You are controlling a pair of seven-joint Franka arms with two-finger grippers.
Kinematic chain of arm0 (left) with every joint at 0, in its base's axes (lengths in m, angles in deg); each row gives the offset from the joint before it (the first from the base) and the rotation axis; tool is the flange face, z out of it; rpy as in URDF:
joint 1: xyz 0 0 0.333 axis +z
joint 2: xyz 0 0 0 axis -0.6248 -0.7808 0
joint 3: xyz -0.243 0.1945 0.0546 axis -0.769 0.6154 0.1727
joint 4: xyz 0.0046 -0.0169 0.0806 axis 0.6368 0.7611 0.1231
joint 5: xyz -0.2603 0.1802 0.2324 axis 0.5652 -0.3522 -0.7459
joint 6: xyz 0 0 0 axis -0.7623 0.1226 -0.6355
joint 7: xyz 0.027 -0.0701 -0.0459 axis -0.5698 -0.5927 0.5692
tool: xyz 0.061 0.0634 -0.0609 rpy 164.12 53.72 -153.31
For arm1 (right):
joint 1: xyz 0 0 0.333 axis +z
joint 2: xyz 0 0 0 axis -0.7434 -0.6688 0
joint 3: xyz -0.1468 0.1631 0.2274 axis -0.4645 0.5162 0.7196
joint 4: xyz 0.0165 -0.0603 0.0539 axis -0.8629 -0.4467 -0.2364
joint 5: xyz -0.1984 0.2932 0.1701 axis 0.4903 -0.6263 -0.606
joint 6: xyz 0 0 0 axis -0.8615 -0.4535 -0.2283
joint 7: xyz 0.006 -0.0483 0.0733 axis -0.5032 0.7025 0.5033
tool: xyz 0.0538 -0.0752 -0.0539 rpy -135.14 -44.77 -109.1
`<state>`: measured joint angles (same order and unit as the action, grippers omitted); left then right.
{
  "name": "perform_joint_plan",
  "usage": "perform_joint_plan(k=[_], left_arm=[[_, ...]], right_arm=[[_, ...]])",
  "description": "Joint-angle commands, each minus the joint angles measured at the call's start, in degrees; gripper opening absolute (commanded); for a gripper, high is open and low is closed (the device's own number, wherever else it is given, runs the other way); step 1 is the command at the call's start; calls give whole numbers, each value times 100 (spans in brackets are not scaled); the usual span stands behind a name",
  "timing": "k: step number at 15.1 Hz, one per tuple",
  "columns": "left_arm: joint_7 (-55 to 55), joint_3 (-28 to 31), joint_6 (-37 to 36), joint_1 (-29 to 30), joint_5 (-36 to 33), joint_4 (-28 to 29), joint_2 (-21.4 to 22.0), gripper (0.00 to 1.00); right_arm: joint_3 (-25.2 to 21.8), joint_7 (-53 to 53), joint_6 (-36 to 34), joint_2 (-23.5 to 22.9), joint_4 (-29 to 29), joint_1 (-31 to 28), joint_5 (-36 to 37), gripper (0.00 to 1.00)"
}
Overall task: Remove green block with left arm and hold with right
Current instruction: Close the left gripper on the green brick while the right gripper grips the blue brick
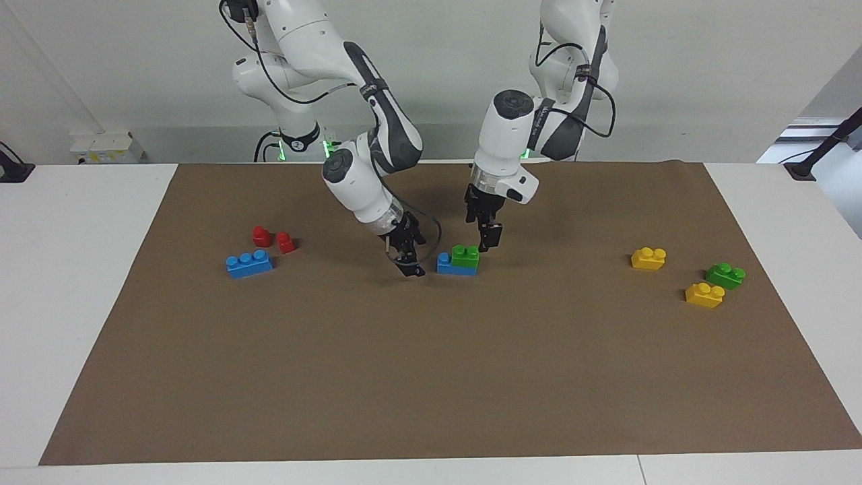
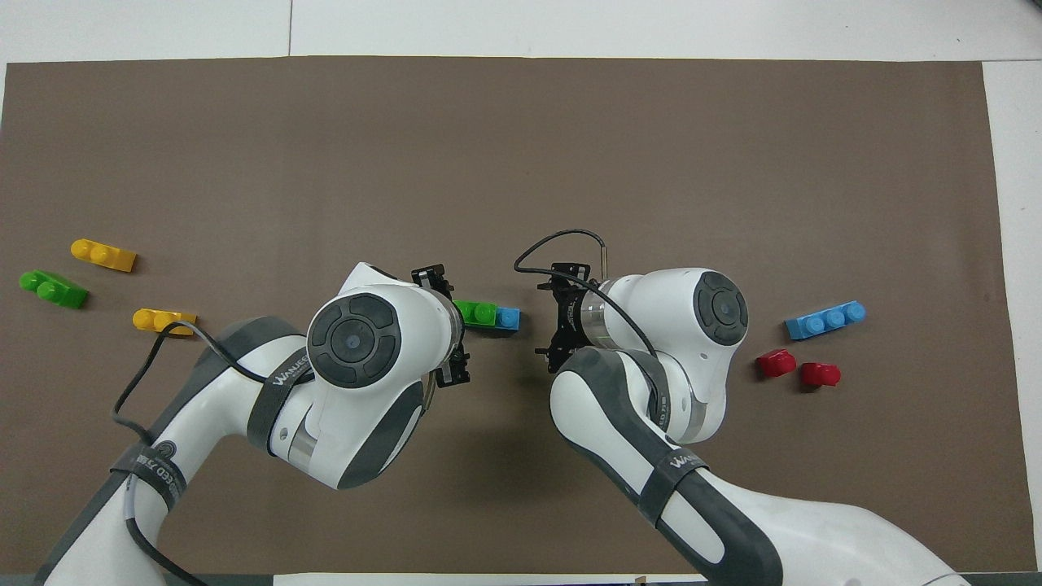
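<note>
Two yellow bricks (image 1: 648,259) (image 1: 704,295), two red pieces (image 1: 273,239) (touching?), a lone blue brick (image 1: 249,263).

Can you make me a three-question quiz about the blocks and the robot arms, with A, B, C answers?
1. Where is the green block that the arms are closing in on?
A. On a blue block
B. On a yellow block
C. Alone on the mat

2. How many yellow blocks are on the mat?
A. One
B. Two
C. Four

3. What is the left tool doing?
A. Carrying a red block
B. Gripping the green block
C. Open, holding nothing

Answers:
1. A, it sits on one end of the blue block, mid-mat.
2. B, two yellow blocks lie toward the left arm's end, beside another green one.
3. C, it hangs open just beside the green block; the right tool, open too, is by the blue end.
</note>
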<state>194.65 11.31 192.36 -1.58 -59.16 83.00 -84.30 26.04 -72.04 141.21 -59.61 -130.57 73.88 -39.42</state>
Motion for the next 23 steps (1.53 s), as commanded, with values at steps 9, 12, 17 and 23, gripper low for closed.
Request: perform_joint_plan(k=[9, 12, 17, 23], left_arm=[[-92, 97, 379, -62, -24, -288, -506, 100], [-155, 97, 230, -26, -41, -701, -901, 100], [-689, 88, -480, 105, -270, -1017, -973, 100], [-866, 88, -606, 123, -261, -1010, -973, 100]], right_arm=[[-7, 1672, 207, -265, 246, 122, -2070, 99], [-7, 1777, 207, -352, 281, 122, -2088, 99], [-7, 1971, 207, -511, 378, 218, -2439, 100], [-7, 1997, 216, -590, 378, 245, -2439, 100]])
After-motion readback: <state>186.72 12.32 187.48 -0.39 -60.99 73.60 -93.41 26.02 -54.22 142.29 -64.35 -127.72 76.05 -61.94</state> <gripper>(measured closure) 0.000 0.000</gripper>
